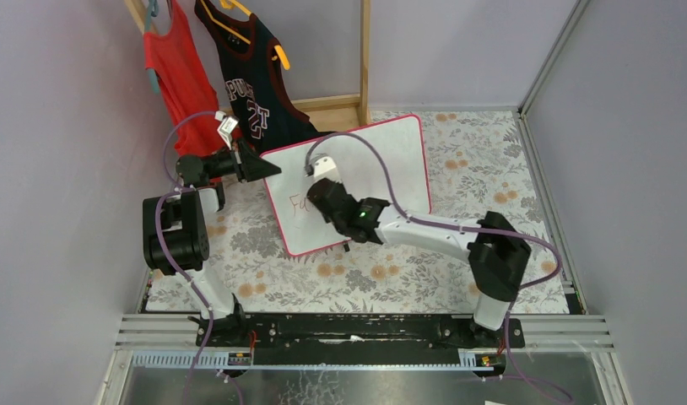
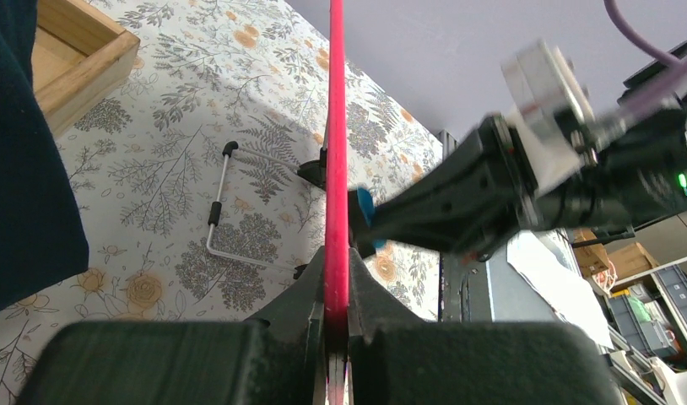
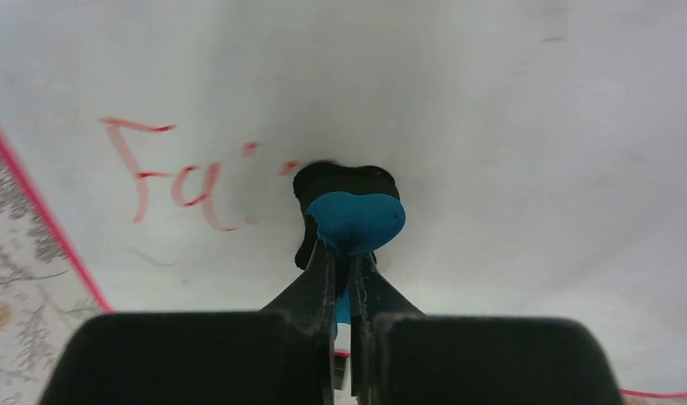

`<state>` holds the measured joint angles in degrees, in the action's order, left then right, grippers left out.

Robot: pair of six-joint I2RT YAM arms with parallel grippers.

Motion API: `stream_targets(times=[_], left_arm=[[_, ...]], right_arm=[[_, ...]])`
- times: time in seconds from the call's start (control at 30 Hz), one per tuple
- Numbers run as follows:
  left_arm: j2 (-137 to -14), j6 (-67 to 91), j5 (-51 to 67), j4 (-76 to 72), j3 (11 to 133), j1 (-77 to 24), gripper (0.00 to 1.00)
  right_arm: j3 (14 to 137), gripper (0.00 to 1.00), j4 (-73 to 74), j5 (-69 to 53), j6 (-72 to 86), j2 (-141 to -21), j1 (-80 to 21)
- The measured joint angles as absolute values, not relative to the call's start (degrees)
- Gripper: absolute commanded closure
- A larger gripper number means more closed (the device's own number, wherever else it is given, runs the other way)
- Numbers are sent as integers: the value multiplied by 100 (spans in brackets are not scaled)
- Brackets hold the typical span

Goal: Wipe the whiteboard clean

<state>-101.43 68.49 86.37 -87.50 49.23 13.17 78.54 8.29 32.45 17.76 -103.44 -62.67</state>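
On a floral-clothed table (image 1: 492, 169), the whiteboard (image 1: 399, 152) stands propped towards the far left, its pink frame pinched by the left gripper (image 2: 336, 337); the right gripper (image 3: 344, 253) clamps a blue eraser (image 3: 354, 218) against the face, just right of the red lettering (image 3: 167, 181). Firm, even strokes leftward look best. Two jerseys (image 1: 256, 84) hang just behind; a cable (image 1: 370, 152) crosses the board
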Motion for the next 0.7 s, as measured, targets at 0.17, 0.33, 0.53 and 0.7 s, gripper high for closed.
stream_targets(times=[0.17, 0.33, 0.53, 0.7], left_arm=[[-10143, 6849, 8637, -8753, 4923, 1315, 100], [-10138, 6849, 8641, -8753, 4923, 1315, 100], [-10138, 6851, 8643, -8750, 4923, 1315, 100], [-10138, 6849, 8643, -8750, 4923, 1317, 100]], right_arm=[[7605, 100, 832, 3367, 1645, -9810, -5682], [7647, 100, 840, 3422, 1555, -9692, -5474], [8068, 100, 884, 3461, 1562, -10101, -5850], [8617, 100, 888, 3420, 1610, -10724, -6412]])
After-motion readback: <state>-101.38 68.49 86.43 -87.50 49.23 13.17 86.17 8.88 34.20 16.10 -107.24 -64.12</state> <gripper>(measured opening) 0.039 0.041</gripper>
